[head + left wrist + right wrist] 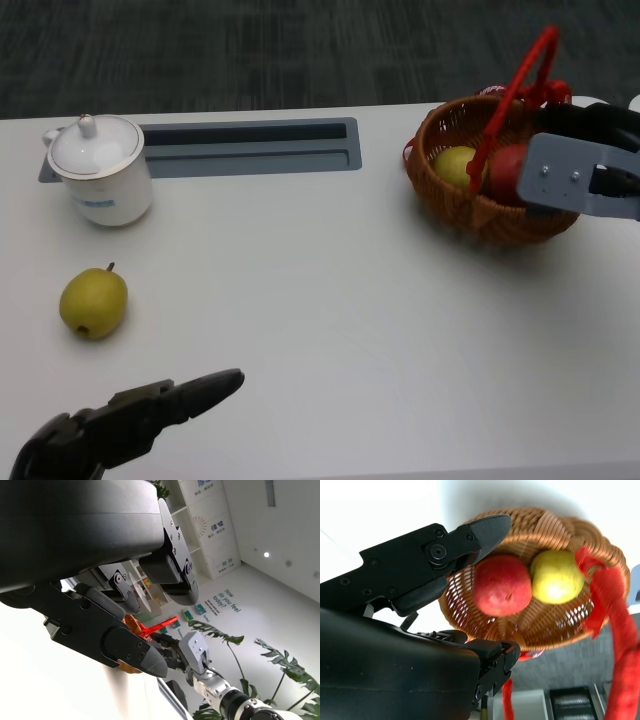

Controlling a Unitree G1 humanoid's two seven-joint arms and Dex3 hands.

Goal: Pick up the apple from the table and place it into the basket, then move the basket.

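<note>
I see the apple (501,585) already lying inside the basket (455,205), beside a yellow fruit (556,577), at the far right of the table (330,300). My right hand (585,160) sits at the basket's right rim, fingers spread apart and holding nothing; in the right wrist view the apple is between those fingers but apart from them, so I judge it released. The next step is moving the basket, and what matters is the red handle (515,85): it arches up over the basket just left of my right hand, which is clearly the nearer one. My left hand (130,415) is raised at the near left, fingers extended, empty, well away from it
</note>
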